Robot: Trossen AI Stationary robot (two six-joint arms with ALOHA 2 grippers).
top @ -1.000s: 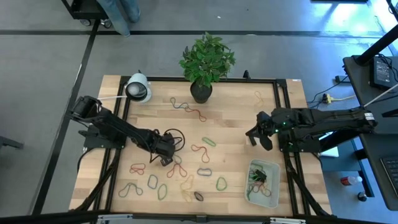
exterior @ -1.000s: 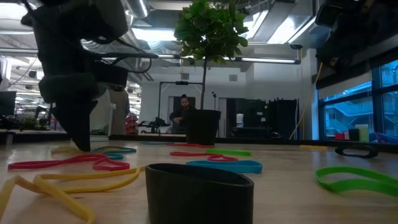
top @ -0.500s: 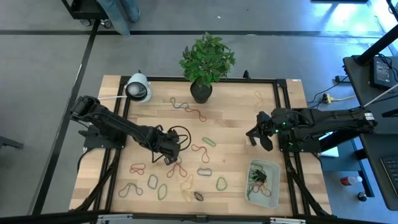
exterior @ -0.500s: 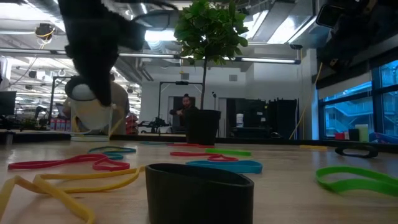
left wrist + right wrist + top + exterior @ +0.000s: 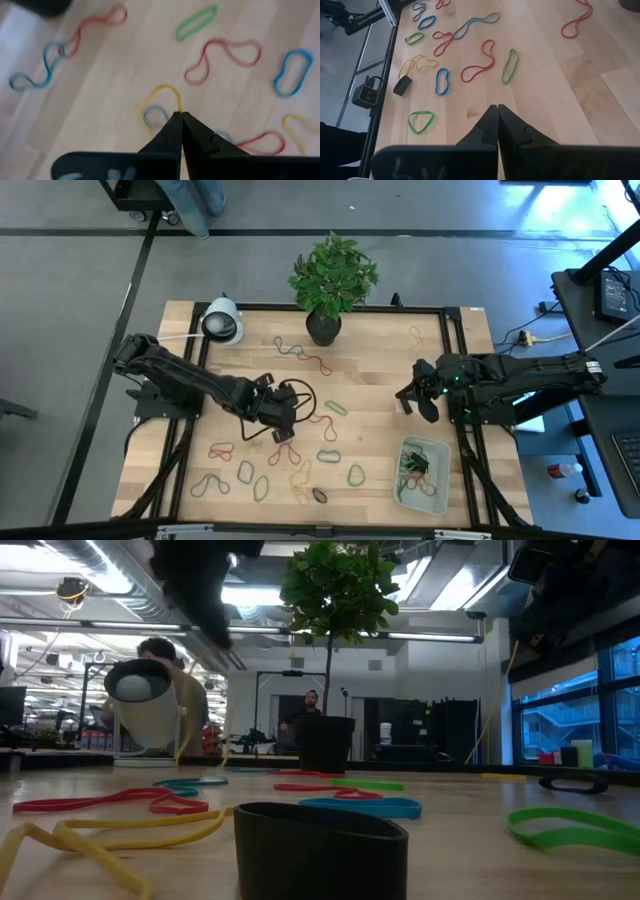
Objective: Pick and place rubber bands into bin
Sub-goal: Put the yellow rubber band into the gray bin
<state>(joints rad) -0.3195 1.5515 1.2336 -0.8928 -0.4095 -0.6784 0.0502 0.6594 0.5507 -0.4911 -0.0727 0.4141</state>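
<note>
While rubber bands (image 5: 300,358) littered the wooden table (image 5: 380,380), the left gripper (image 5: 179,118) pinched a yellow band (image 5: 162,90); the right gripper (image 5: 497,111) was clenched empty, frame right.

Potted plant (image 5: 331,280); perhaps a lamp (image 5: 221,321).

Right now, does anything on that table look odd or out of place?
A potted plant stands on the table's far edge among the work things. Otherwise the rubber bands lie scattered as expected, and a few already sit in the bin.

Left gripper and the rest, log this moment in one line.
left gripper shut on yellow rubber band | right gripper shut, waiting near bin
</note>
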